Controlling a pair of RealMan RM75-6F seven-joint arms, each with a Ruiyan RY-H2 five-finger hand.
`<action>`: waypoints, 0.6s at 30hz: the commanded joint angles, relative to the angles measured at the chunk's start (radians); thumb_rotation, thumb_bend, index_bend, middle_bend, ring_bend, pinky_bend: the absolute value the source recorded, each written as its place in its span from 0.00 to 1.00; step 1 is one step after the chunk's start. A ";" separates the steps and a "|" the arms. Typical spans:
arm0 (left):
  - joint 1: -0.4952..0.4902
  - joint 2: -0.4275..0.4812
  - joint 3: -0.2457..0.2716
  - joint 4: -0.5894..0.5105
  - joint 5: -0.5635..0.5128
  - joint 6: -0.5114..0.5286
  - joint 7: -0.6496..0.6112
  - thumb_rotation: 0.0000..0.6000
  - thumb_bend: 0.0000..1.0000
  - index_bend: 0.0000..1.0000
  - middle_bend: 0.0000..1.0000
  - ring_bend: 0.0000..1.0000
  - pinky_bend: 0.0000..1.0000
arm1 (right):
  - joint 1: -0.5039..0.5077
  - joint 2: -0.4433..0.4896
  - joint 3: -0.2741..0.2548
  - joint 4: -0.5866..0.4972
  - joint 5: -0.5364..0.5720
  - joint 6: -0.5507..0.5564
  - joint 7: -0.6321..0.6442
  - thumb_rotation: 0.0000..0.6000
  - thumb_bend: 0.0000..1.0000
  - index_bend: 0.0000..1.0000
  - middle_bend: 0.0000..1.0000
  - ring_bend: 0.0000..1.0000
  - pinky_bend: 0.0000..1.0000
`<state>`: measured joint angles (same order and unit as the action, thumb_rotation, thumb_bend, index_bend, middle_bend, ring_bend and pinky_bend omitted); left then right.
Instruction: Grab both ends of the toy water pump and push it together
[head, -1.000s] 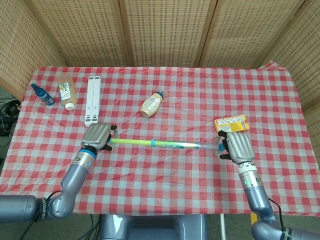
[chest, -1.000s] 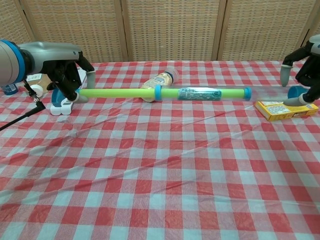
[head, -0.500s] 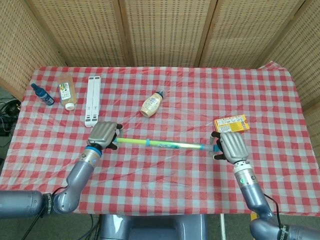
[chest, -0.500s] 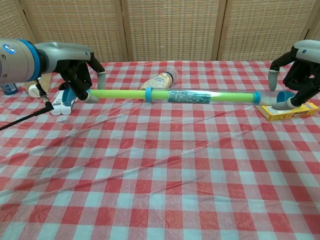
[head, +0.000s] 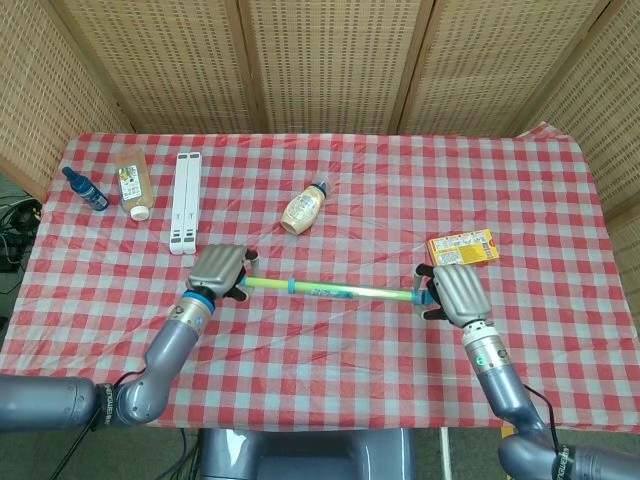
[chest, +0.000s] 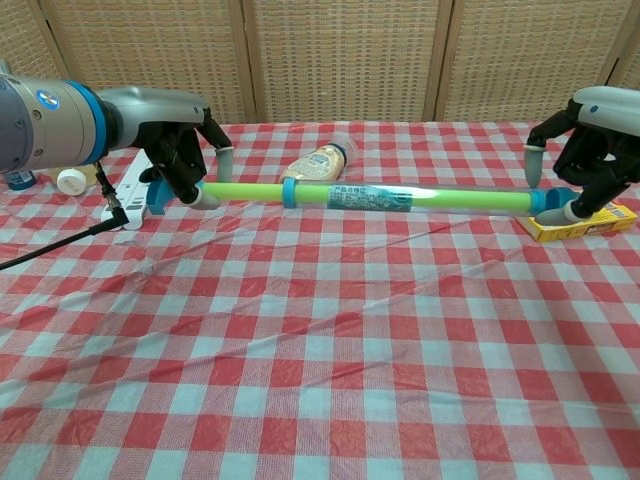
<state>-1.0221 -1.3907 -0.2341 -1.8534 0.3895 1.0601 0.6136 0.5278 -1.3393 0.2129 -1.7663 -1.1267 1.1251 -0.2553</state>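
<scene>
Toy water pump, a long green plastic tube with blue rings (chest: 380, 197), hangs above the checked tablecloth (chest: 320, 340), my left hand (chest: 183, 160) and right hand (chest: 585, 170) curled around its ends. Partly telescoped, I judge; more pushing left.

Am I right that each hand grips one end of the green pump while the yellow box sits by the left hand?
Not quite: the yellow box sits by the right hand, as the head view shows. Each hand, including the left hand, does grip one end of the green pump.
</scene>
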 joint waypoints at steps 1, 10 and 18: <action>-0.004 -0.005 0.001 0.000 -0.002 0.002 -0.001 1.00 0.52 0.79 0.90 0.82 0.72 | 0.001 0.003 -0.003 0.000 -0.009 -0.001 0.008 1.00 0.43 0.68 1.00 1.00 0.58; -0.015 -0.014 0.004 0.001 -0.012 0.004 -0.009 1.00 0.52 0.79 0.90 0.82 0.72 | 0.001 0.011 -0.010 -0.002 -0.024 -0.001 0.023 1.00 0.43 0.68 1.00 1.00 0.58; -0.013 -0.021 0.004 0.010 -0.012 -0.007 -0.033 1.00 0.52 0.78 0.90 0.82 0.72 | 0.000 0.009 -0.016 -0.003 -0.044 0.005 0.032 1.00 0.43 0.68 1.00 1.00 0.58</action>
<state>-1.0357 -1.4109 -0.2308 -1.8449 0.3759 1.0541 0.5824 0.5281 -1.3302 0.1975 -1.7692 -1.1701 1.1299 -0.2240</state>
